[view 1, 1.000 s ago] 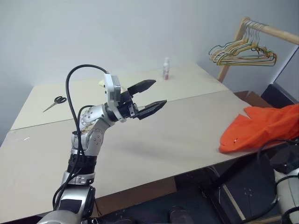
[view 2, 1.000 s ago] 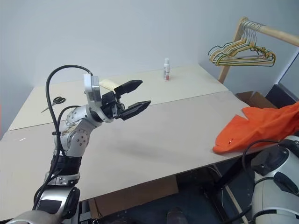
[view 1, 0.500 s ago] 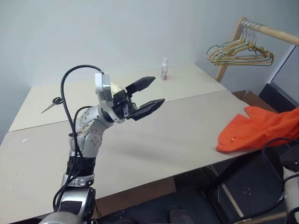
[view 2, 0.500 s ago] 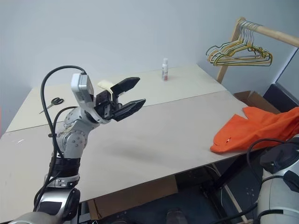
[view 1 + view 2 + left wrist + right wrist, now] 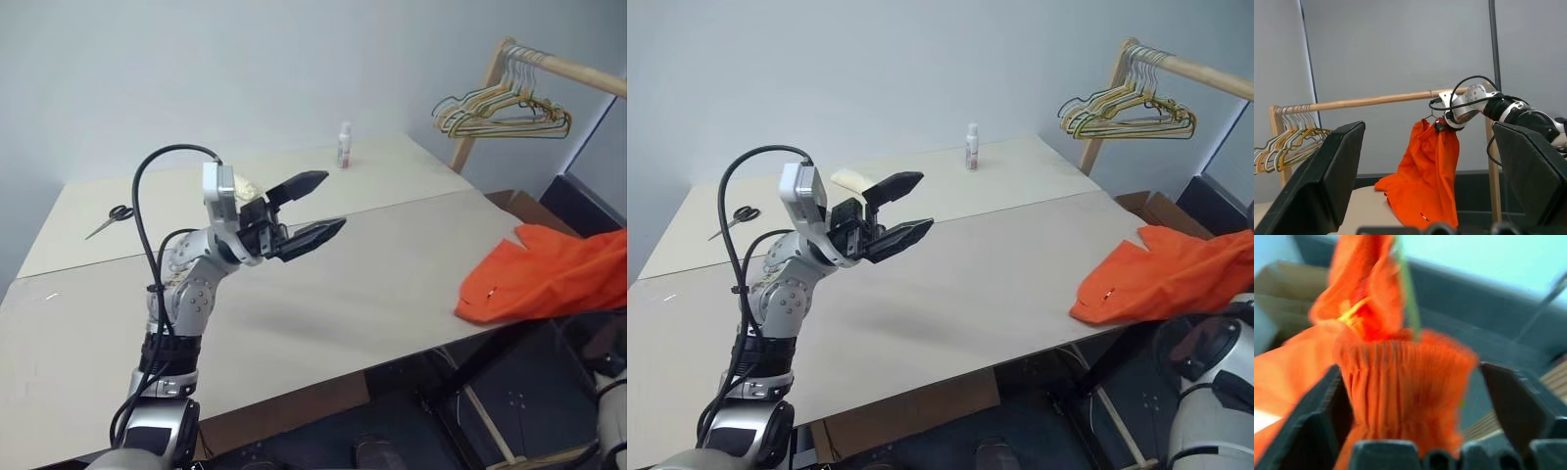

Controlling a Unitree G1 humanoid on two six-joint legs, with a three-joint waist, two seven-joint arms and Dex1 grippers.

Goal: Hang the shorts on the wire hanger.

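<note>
Draping orange gathered-waist shorts (image 5: 1161,279)

one pair of orange shorts (image 5: 549,279), one bunch of hangers (image 5: 505,108) on one wooden rail (image 5: 578,70), one small bottle (image 5: 344,145), one pair of scissors (image 5: 110,215), one pale rolled cloth (image 5: 850,178), one cardboard box (image 5: 1161,209).

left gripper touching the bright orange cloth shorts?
Apart. In the left eye view the left gripper hovers open over mid-table, bare tabletop between it and the bright orange cloth shorts at the table's right edge.
</note>
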